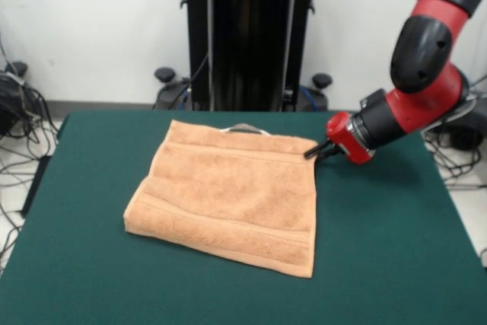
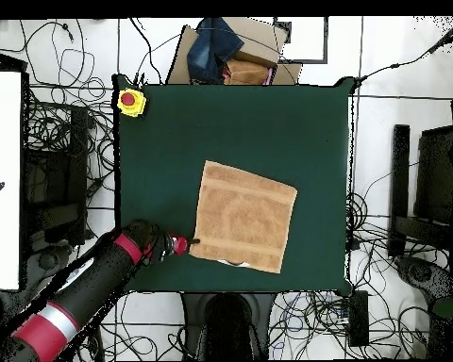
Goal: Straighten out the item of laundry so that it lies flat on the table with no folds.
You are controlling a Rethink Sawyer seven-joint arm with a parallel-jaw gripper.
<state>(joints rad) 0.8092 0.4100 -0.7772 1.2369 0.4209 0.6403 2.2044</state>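
Dark green felt covers the table (image 1: pixel 396 264), and the tan-orange towel (image 1: pixel 228 199) lies near its middle, turned a little askew and looking doubled, with a thick folded edge along its left and front sides. A whitish loop tag (image 1: pixel 245 129) shows at the towel's twelve o'clock edge. At about two o'clock of the towel, the hand (image 1: pixel 313 151) reaches low to that corner, likely to catch the upper layer; whether it is clenched or released I cannot tell.
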